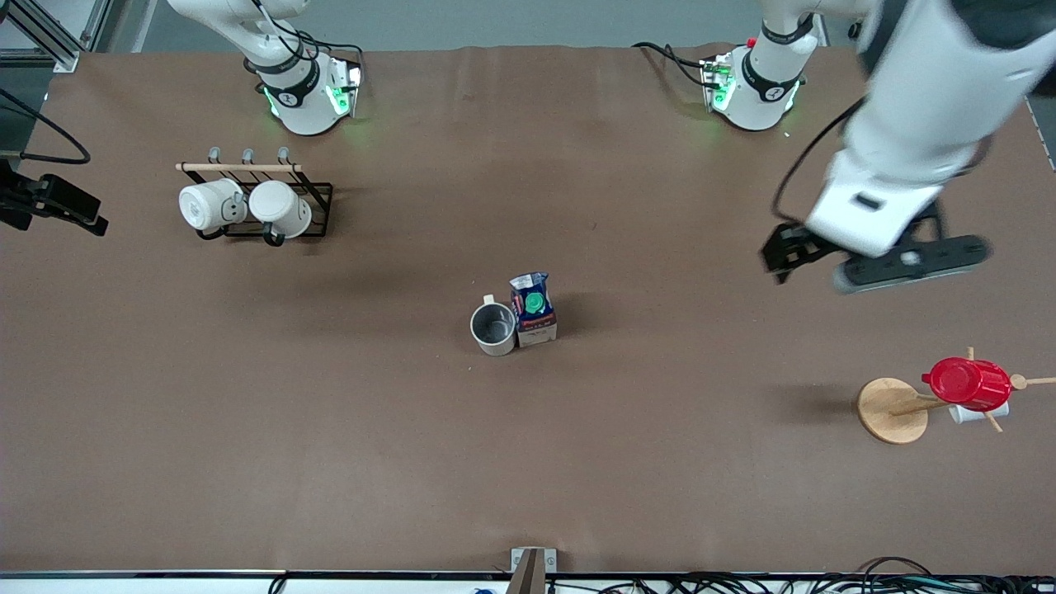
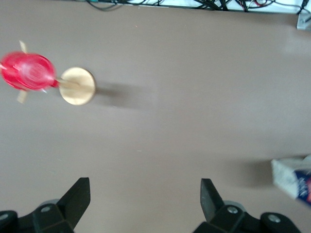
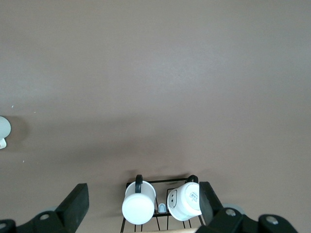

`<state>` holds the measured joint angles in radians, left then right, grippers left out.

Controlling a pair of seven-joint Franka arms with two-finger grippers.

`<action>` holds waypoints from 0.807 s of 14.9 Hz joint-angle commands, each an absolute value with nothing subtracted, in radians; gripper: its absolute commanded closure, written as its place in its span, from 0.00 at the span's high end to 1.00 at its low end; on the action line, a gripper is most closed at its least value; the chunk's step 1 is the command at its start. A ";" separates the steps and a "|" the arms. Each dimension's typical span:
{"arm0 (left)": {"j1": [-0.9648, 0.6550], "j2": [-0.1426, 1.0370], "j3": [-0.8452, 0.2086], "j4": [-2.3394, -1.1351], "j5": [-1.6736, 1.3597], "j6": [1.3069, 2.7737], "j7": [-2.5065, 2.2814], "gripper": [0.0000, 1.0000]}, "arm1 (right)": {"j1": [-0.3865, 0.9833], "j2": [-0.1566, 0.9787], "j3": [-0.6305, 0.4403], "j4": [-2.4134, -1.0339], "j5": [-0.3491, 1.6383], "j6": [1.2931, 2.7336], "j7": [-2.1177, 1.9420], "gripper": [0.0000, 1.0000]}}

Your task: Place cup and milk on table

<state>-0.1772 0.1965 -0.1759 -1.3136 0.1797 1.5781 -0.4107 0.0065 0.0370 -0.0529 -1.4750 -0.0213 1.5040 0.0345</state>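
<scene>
Cup [image 1: 493,327] and milk [image 1: 533,309] stand upright, touching, mid-table [image 1: 577,462]. Left gripper [image 2: 146,201] wide open, empty, raised, well off toward its own end. Right gripper [image 3: 141,206] open, empty, over mug rack [image 3: 163,201]. Left arm clearly nearer.

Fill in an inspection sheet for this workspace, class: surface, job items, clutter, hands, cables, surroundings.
Surface: brown table, faintly creased.
Job items: white cup and milk carton upright mid-table, side by side, apparently touching.
Clutter: black rack holding two white mugs toward the right arm's end; wooden stand with red cup toward the left arm's end.
Hands: left hand open, empty, over bare table; right hand open, empty, over the rack.
Cables: bundle along the table's camera-side edge.
Surroundings: grey floor and a metal frame beyond the table's far edge.
</scene>
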 commanded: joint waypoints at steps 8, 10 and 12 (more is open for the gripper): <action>-0.060 -0.164 -0.044 -1.707 -0.015 1.568 -0.048 1.00 | -0.014 0.037 -0.049 -1.470 0.028 1.494 0.025 1.00; -0.061 -0.172 -0.044 -1.710 -0.015 1.545 -0.057 1.00 | -0.014 0.037 -0.049 -1.470 0.028 1.494 0.026 1.00; -0.064 -0.170 -0.043 -1.704 -0.015 1.540 -0.045 1.00 | -0.014 0.037 -0.049 -1.470 0.028 1.494 0.026 1.00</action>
